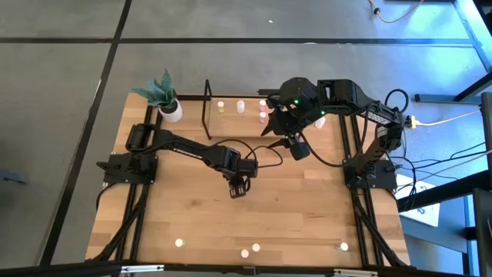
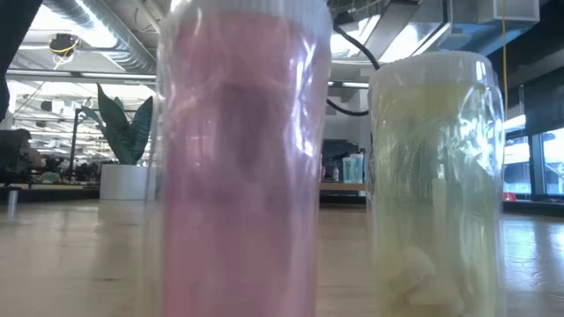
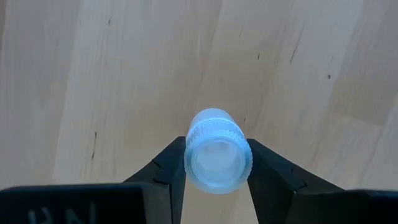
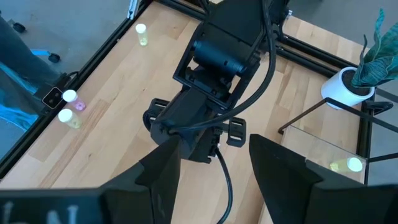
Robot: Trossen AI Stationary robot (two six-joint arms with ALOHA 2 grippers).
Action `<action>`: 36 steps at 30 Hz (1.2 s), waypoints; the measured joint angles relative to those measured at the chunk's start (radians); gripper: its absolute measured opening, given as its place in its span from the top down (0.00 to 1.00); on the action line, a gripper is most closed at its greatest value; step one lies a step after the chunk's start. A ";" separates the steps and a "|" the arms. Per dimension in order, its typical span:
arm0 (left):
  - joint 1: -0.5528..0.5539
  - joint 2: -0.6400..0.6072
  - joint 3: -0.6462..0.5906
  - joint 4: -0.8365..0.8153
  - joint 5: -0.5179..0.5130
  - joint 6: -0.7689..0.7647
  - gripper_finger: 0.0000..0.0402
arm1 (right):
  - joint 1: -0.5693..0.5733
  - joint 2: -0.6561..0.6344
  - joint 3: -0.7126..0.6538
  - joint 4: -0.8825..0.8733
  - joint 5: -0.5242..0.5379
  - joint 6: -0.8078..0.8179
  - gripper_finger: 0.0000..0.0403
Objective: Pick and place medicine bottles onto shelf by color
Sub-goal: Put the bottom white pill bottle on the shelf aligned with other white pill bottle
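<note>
A wide wooden table [image 1: 307, 215] carries two dark arms, seen from above, with a small shelf [image 1: 231, 123] at its far edge beside a white plant pot [image 1: 173, 111]. The left gripper [image 1: 240, 187] hangs over the middle of the table, well short of the shelf, and its wrist view shows its two fingers [image 3: 171, 171] pressed against the sides of a pale, whitish bottle [image 3: 217, 158] with a ribbed cap, held clear of the wood below. The right gripper [image 4: 214, 165] hovers near the shelf's right end, its fingers standing apart with nothing between them; the right arm appears to be waiting. Several small bottles [image 1: 241, 106] already stand on the shelf board beyond the left gripper, and a few more [image 1: 256, 248] sit along the near edge of the table behind it, two of them, one pink [image 2: 242, 176] and one yellowish [image 2: 436, 185], filling the low view. The step in hand seems to be the carry: one bottle gripped, not yet placed. The next move probably calls for taking it forward to the shelf and setting it upright beside those of like colour, without knocking its neighbours.
</note>
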 joint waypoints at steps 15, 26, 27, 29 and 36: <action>0.000 0.002 -0.001 0.001 -0.006 -0.019 0.45 | 0.000 0.000 0.000 0.000 0.000 0.000 0.52; 0.000 -0.017 0.031 -0.013 -0.005 -0.023 0.36 | 0.000 0.000 0.000 0.000 0.000 0.000 0.52; 0.000 -0.022 0.036 -0.025 -0.005 -0.019 0.36 | 0.000 0.000 0.000 0.000 0.000 0.000 0.52; 0.000 -0.034 0.050 -0.044 -0.007 -0.010 0.36 | 0.000 0.000 0.000 0.002 0.000 0.000 0.52; -0.008 -0.101 0.073 -0.209 -0.052 -0.023 0.36 | 0.000 0.000 0.000 0.011 0.000 0.000 0.52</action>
